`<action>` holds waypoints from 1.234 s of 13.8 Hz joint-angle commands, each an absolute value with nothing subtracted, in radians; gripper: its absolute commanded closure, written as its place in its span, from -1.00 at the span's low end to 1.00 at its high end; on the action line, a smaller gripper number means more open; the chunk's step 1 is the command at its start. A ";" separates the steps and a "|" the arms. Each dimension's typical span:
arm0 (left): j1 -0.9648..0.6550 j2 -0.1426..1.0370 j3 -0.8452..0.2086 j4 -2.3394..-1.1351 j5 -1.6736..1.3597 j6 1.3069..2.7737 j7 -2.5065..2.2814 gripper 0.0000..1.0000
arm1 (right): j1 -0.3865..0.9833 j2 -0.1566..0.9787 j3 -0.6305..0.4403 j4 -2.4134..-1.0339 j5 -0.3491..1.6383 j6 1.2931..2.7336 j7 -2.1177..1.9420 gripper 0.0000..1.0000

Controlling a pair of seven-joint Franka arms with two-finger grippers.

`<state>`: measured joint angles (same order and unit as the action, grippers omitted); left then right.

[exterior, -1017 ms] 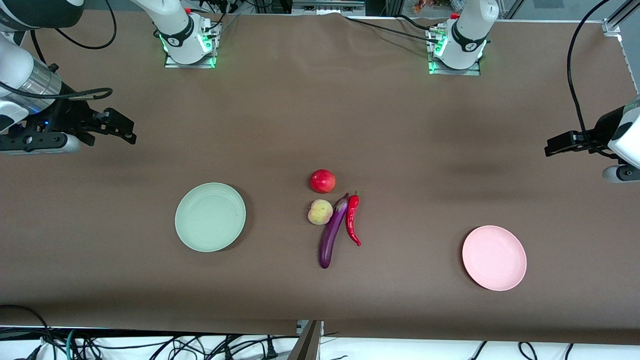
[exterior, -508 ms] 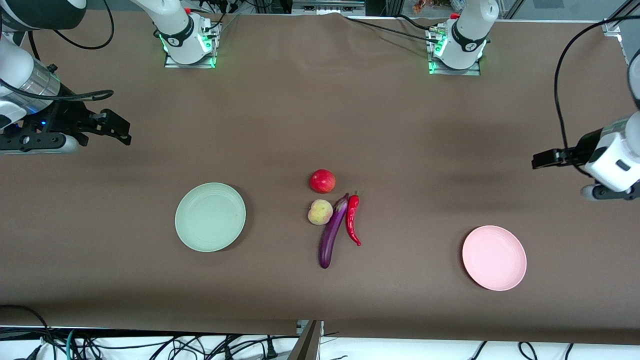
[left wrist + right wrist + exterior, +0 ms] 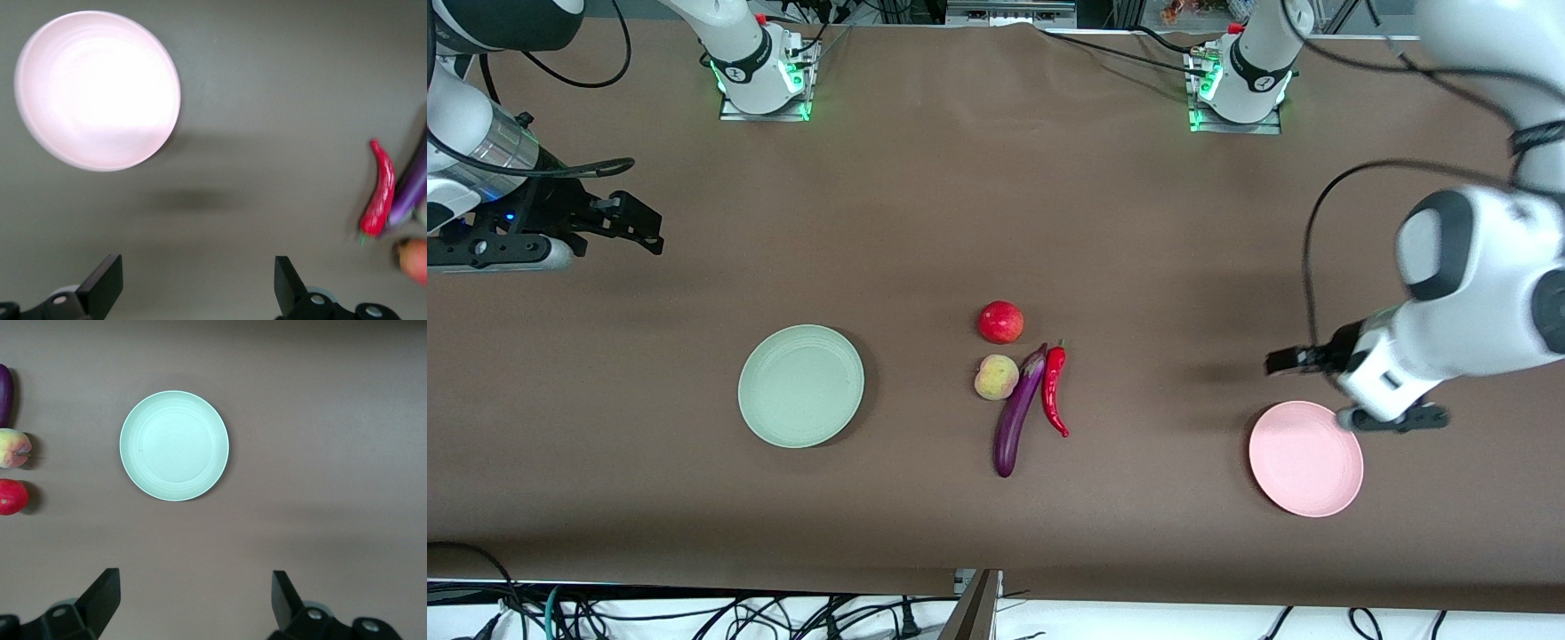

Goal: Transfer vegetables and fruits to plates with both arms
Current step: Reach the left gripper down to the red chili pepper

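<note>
Left gripper [image 3: 1288,360] wide open, empty above pink plate [image 3: 1305,459]; right gripper [image 3: 640,227] open, waiting; might bump chili [image 3: 1054,389] while grabbing touching eggplant [image 3: 1016,411].

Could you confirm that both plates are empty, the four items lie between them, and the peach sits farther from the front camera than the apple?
Not quite: the front view shows the peach nearer to the front camera than the apple. The rest holds: the green plate and the pink plate are empty, and the eggplant and chili lie between them with the fruits.
</note>
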<state>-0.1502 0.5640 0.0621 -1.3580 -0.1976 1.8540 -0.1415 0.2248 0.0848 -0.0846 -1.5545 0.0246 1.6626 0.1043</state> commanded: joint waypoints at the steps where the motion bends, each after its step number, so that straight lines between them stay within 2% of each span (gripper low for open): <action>1: -0.230 0.667 0.072 -1.318 -0.216 1.983 -0.259 -1.00 | 0.230 0.080 -0.068 -1.537 0.028 1.640 0.101 -1.00; 4: -0.326 0.771 0.072 -1.319 -0.215 2.179 -0.346 -1.00 | 0.230 0.078 -0.064 -1.537 0.025 1.640 0.101 -1.00; 8: -0.426 0.867 0.074 -1.318 -0.210 2.339 -0.449 -1.00 | 0.230 0.078 -0.074 -1.537 0.028 1.637 0.098 -1.00; 17: -0.528 0.908 0.072 -1.319 -0.213 2.370 -0.477 -1.00 | 0.229 0.080 -0.078 -1.536 0.031 1.637 0.104 -1.00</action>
<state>-0.4926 0.8754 0.0561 -1.3514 -0.1996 2.3739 -0.4709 0.2296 0.0828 -0.0781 -1.5525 0.0246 1.6577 0.1047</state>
